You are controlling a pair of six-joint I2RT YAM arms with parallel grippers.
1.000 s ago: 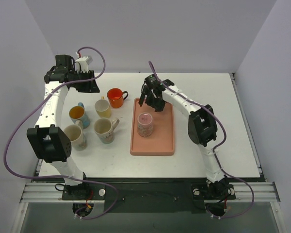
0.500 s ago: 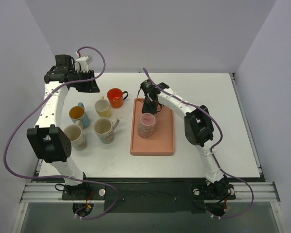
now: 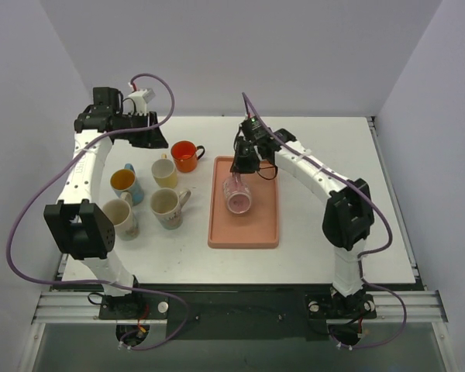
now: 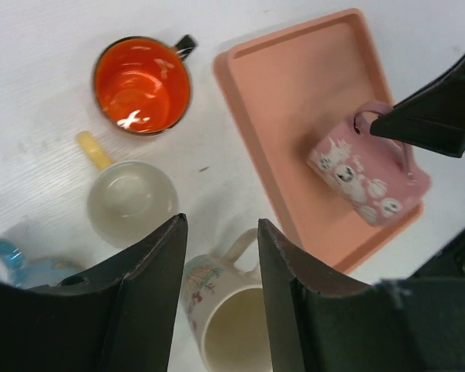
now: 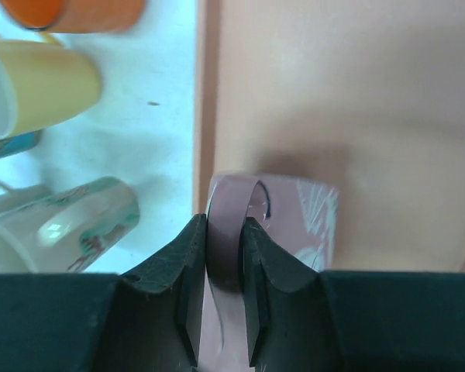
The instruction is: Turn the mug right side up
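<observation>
My right jaws pinch the handle of the pink mug (image 3: 237, 198), which is tilted over the salmon tray (image 3: 244, 236). My left jaws are spread, holding nothing.

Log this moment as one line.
right tool: shut on pink mug handle | pink mug: tilted over tray, not yet upright | left tool: open, holding nothing

A white rectangular table (image 3: 178, 260) stood enclosed by a plain pale-grey back wall (image 3: 256, 54), left wall (image 3: 15, 116) and right wall (image 3: 449, 116). An aluminium rail (image 3: 240, 298) ran along its near edge. Lighting was even, casting soft shadows.
</observation>
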